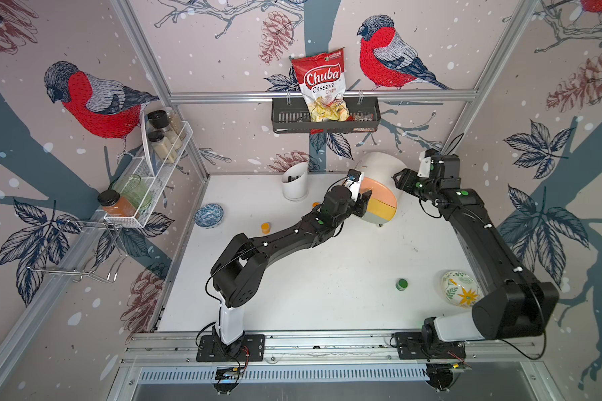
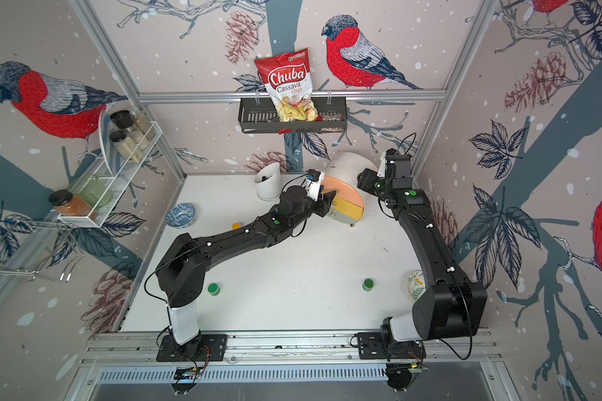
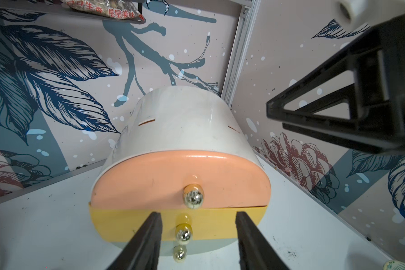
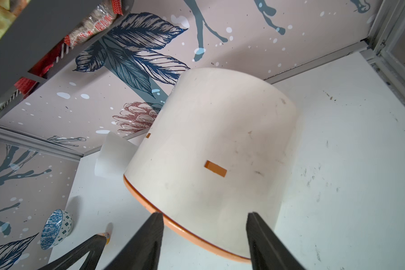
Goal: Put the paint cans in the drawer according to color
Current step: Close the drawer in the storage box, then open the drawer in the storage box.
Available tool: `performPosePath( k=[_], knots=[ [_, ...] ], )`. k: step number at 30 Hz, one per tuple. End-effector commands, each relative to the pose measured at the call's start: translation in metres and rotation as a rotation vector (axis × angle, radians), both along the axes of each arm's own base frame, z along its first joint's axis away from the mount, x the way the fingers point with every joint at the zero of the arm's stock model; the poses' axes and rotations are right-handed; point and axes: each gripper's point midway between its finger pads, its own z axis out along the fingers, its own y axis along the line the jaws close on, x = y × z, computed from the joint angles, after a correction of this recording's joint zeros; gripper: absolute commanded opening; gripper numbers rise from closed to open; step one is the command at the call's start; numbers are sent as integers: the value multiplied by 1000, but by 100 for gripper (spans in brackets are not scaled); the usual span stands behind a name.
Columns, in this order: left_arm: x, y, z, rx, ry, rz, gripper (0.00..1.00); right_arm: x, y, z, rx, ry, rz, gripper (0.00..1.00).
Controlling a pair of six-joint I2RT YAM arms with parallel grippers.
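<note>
The drawer (image 1: pixel 383 173) is a white barrel chest at the back right, with peach, yellow and grey-green fronts (image 3: pixel 180 177) that look shut. My left gripper (image 1: pixel 364 201) (image 3: pixel 199 213) is open right in front of them, its fingers short of the knobs and gripping nothing. My right gripper (image 1: pixel 398 180) (image 4: pixel 205 214) is open over the chest's white shell (image 4: pixel 215 140) by the peach rim; I cannot tell if it touches. On the table stand orange paint cans (image 1: pixel 265 227) (image 1: pixel 315 204) and green ones (image 2: pixel 213 288) (image 1: pixel 401 284).
A white holder cup (image 1: pixel 295 184) stands left of the chest, and a blue patterned bowl (image 1: pixel 208 215) sits near the left wall. A floral dish (image 1: pixel 459 290) lies by the right arm's base. A wire rack with jars (image 1: pixel 160 145) and a black basket with a chips bag (image 1: pixel 324 114) hang on the walls.
</note>
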Motion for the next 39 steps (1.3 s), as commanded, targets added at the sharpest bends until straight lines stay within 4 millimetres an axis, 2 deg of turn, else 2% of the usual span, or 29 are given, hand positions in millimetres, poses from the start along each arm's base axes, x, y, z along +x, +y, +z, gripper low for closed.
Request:
performPosePath(
  k=[1, 4, 5, 6, 12, 18, 21, 23, 26, 34, 39],
  knots=[
    [-3, 9, 11, -29, -35, 22, 56, -18, -3, 0, 18, -3, -15, 62],
    [-5, 16, 5, -29, -21, 43, 60, -35, -2, -4, 41, -7, -11, 63],
    [-7, 16, 5, -30, -25, 35, 60, -38, -1, -12, 43, 9, -10, 63],
    [-10, 16, 3, -31, -25, 20, 60, -48, -1, -5, 49, -15, -8, 63],
    [-23, 21, -15, -24, 2, -12, 60, -80, 3, -18, 56, -21, 3, 64],
    [-25, 22, -33, -45, 12, -13, 60, -105, 11, -54, 107, 2, 0, 64],
    [-23, 19, -41, -45, -2, -18, 59, -115, 33, -67, 131, -22, 75, 64],
    [-20, 14, -45, -42, -28, -27, 59, -120, 42, -79, 106, -10, 95, 64],
    [-11, 5, -49, -25, -42, -37, 57, -123, 44, -91, 84, 20, 86, 63],
    [3, -9, -66, -15, -35, -50, 57, -128, 40, -93, 83, 9, 68, 63],
    [10, -8, -72, -16, -18, -53, 57, -131, 37, -100, 79, 24, 55, 63]
  ],
)
